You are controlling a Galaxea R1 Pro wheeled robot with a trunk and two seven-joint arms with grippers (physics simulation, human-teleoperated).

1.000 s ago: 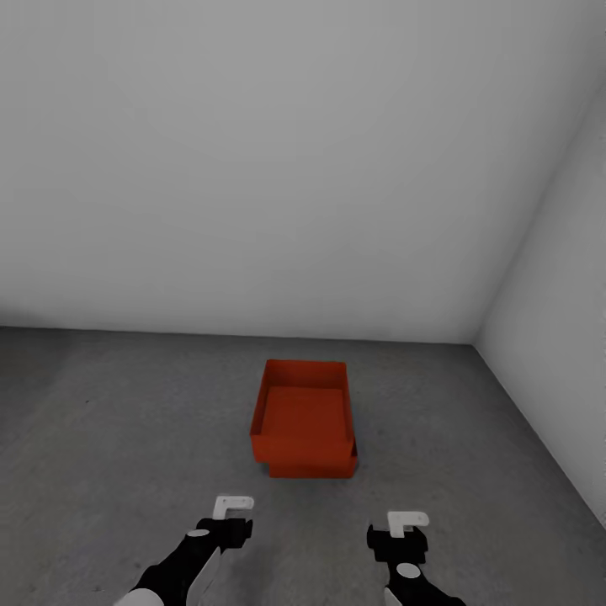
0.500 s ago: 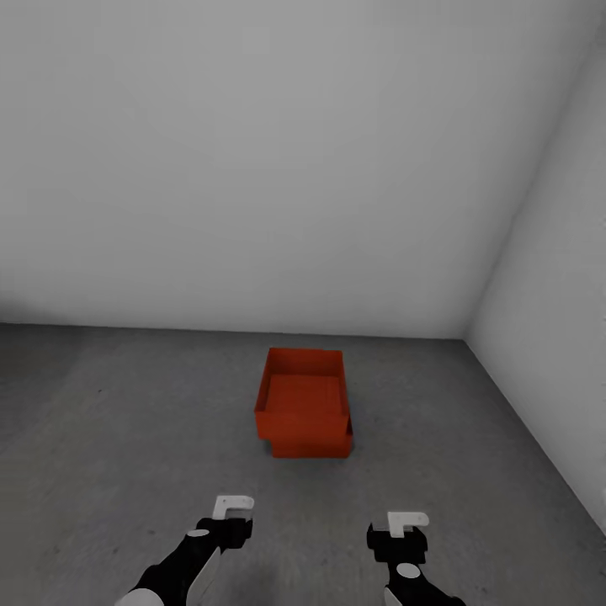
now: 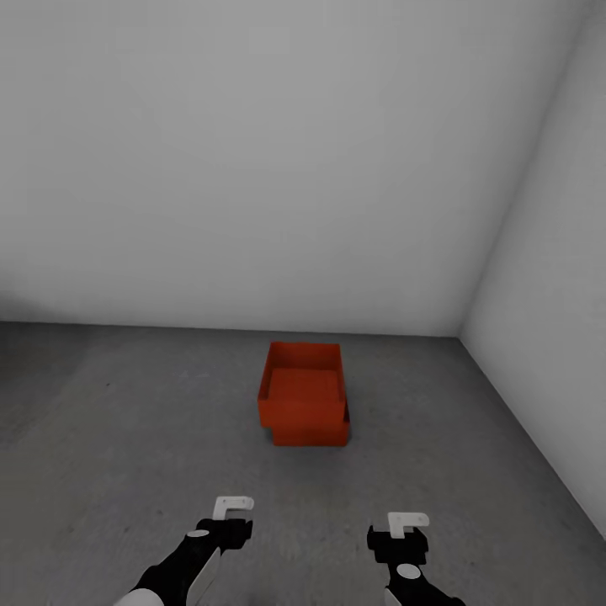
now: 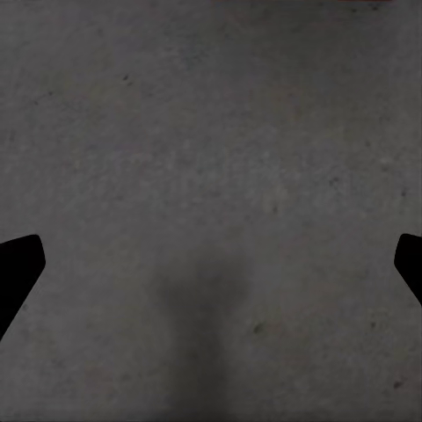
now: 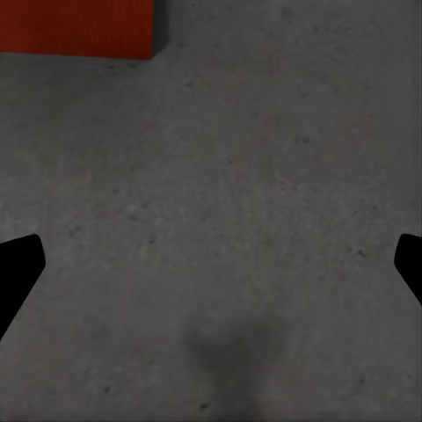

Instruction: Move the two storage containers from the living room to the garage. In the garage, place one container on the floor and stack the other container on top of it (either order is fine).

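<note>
Orange-red containers: the upper storage container (image 3: 304,388) sat stacked on the lower storage container (image 3: 310,433), slightly offset, ahead of both grippers and well apart from them.
Floor: mottled grey concrete floor (image 3: 126,438) (the garage) lay under the stack and beneath both arms.
Left gripper (image 3: 231,507): released, fingers spread wide over bare floor, holding nothing.
Right gripper (image 3: 406,523): released likewise, empty; a container's corner (image 5: 75,28) lay ahead of it.
Walls: white wall (image 3: 252,168) stood beyond the stack.

Grey concrete floor (image 3: 126,421) bears the lower container (image 3: 310,433).
</note>
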